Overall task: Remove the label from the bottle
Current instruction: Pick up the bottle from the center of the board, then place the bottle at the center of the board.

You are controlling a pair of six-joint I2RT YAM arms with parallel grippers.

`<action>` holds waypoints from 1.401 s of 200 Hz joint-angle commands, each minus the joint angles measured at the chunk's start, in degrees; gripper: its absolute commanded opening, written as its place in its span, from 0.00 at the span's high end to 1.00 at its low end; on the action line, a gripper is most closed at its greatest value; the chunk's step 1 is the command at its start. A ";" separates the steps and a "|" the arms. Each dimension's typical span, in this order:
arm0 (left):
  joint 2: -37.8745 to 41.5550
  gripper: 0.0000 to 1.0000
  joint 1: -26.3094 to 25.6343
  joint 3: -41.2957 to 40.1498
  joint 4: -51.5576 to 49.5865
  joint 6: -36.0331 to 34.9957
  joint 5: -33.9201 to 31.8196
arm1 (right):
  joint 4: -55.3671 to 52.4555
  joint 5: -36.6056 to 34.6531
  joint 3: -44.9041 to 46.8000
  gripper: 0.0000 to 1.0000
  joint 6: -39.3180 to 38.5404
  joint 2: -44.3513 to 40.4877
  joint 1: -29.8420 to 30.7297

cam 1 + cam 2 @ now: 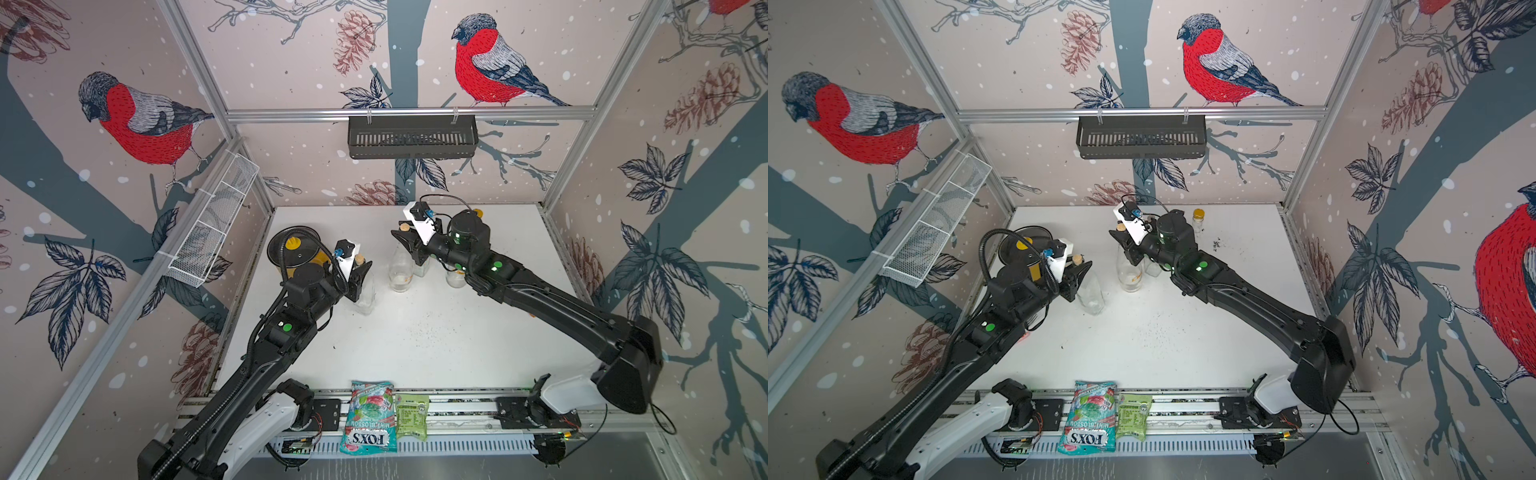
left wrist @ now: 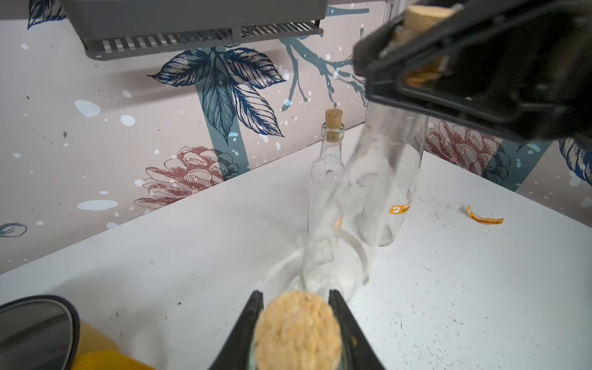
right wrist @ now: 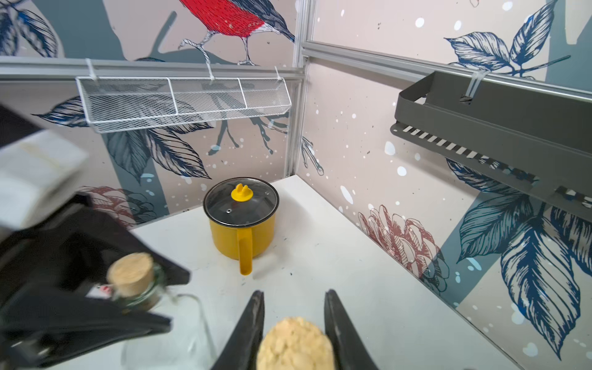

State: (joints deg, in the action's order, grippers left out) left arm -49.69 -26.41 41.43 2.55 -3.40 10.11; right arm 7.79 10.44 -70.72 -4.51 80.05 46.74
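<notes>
The booth's papered walls (image 1: 291,62) are pale pink-beige, flecked white, with slate branches, navy leaves, rust pine cones and red-breasted grey bullfinches; the flat tabletop (image 1: 436,345) is white, peppered with dark specks. A round enamel pot (image 3: 224,238) is mustard yellow under a smoky glass lid (image 3: 256,205) with a yellow knob. A clear glass bottle (image 2: 397,153) wears an orange paper label (image 2: 398,209) printed white, and it and a second clear bottle (image 1: 365,297) have tan corks (image 2: 298,330).

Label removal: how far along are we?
Done: one torn label strip lies on the table. In hand: left gripper clamps a clear corked bottle; right gripper clamps the second bottle, with an orange label remnant low on it. Left: peel that remnant, likely.
</notes>
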 commanded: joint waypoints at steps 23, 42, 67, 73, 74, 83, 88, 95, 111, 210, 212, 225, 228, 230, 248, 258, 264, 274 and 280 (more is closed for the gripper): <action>-9.02 1.00 -0.04 3.71 17.22 -2.31 4.61 | 3.84 3.43 10.13 0.85 1.83 -13.81 0.39; -14.79 1.00 -0.02 6.88 19.48 -3.37 6.20 | 2.96 4.07 14.08 0.86 2.39 -19.63 0.59; -22.38 1.00 0.08 11.89 19.86 -5.15 6.15 | -0.32 4.12 16.46 0.86 2.93 -24.80 0.94; -23.98 1.00 0.08 12.97 19.86 -5.49 6.15 | -0.83 4.15 16.97 0.86 2.98 -25.93 1.04; -24.32 1.00 0.06 13.19 19.87 -5.53 6.15 | -0.88 4.15 17.04 0.86 2.95 -26.14 1.10; -26.73 1.00 0.10 15.03 19.69 -6.24 6.32 | -1.38 4.35 18.04 0.86 2.77 -27.76 1.39; -27.96 1.00 0.12 15.42 19.60 -6.48 6.47 | -1.38 4.50 18.60 0.85 2.76 -28.65 1.51; -29.50 1.00 0.05 17.39 19.27 -7.09 6.40 | -1.58 4.64 19.27 0.86 2.69 -29.69 1.77; -32.97 1.00 0.43 19.70 19.34 -7.49 6.00 | -2.37 5.11 20.35 0.86 2.54 -31.32 2.17; -46.68 1.00 4.40 29.91 17.44 -2.65 15.12 | -1.55 6.17 24.48 0.86 2.82 -34.33 3.35; -46.76 1.00 4.43 29.91 17.55 -2.66 15.12 | -1.55 6.17 24.53 0.86 2.84 -34.41 3.36; -47.24 1.00 4.44 29.61 17.81 -2.69 14.86 | -1.64 5.99 24.78 0.85 2.67 -34.61 3.36; -47.31 1.00 4.44 29.65 17.77 -2.65 14.73 | -1.63 5.88 24.88 0.86 2.55 -34.74 3.35; -47.40 1.00 4.49 29.60 17.85 -2.55 14.60 | -1.61 5.77 24.96 0.86 2.62 -34.75 3.35; -47.84 1.00 4.62 29.30 18.15 -2.58 14.48 | -1.36 5.05 25.36 0.86 2.95 -34.98 3.36; -48.11 0.99 4.62 29.07 18.28 -2.43 14.21 | -1.12 5.01 25.48 0.86 3.10 -35.09 3.28; -48.24 0.95 4.62 29.16 18.08 -2.19 14.12 | -0.98 4.71 25.59 0.86 3.19 -35.05 3.35; -48.33 0.87 4.64 29.15 17.85 -2.14 14.30 | -0.93 3.92 25.48 0.86 3.58 -34.88 3.36; -48.34 0.83 4.69 29.11 17.83 -2.14 14.43 | -0.91 3.37 25.45 0.86 3.77 -34.63 3.28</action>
State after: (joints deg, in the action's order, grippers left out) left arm -97.84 -21.87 70.52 16.91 -5.96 23.79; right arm 0.12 15.90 -44.99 -1.69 45.39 50.02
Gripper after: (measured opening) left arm 0.323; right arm 0.295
